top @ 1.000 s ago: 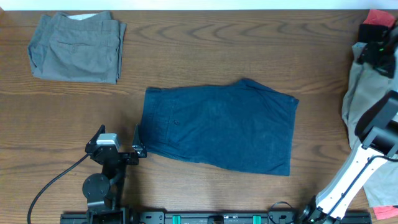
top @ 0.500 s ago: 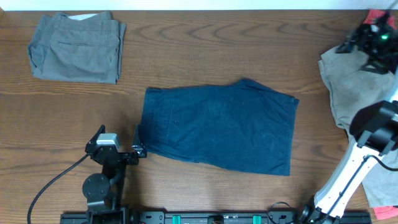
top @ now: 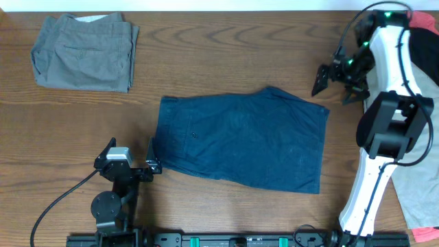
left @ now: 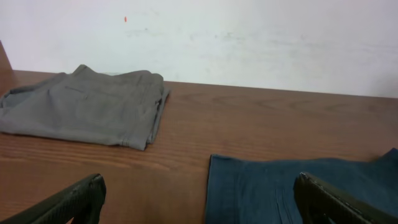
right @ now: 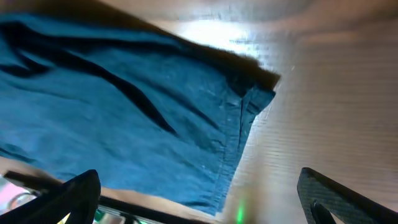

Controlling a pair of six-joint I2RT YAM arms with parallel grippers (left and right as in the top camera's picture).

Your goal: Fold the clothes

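A dark navy blue pair of shorts (top: 240, 140) lies folded flat at the table's middle. It also shows in the left wrist view (left: 298, 186) and the right wrist view (right: 124, 99). A grey-olive pair (top: 82, 51) lies folded at the far left and shows in the left wrist view (left: 87, 106). My left gripper (top: 130, 154) (left: 199, 211) is open and empty, just left of the navy pair's near left corner. My right gripper (top: 334, 86) (right: 199, 205) is open and empty above the table, by the navy pair's far right corner.
At the right edge lie a khaki-beige garment (top: 415, 182), a black one (top: 429, 58) and a coral-red one (top: 422, 19). My right arm's white link (top: 370, 185) stands between them and the navy pair. The table's far edge meets a white wall (left: 249, 37).
My right gripper swung left from the pile at the right edge to the navy pair's far right corner. The khaki garment it had dragged leftwards is back near the edge.
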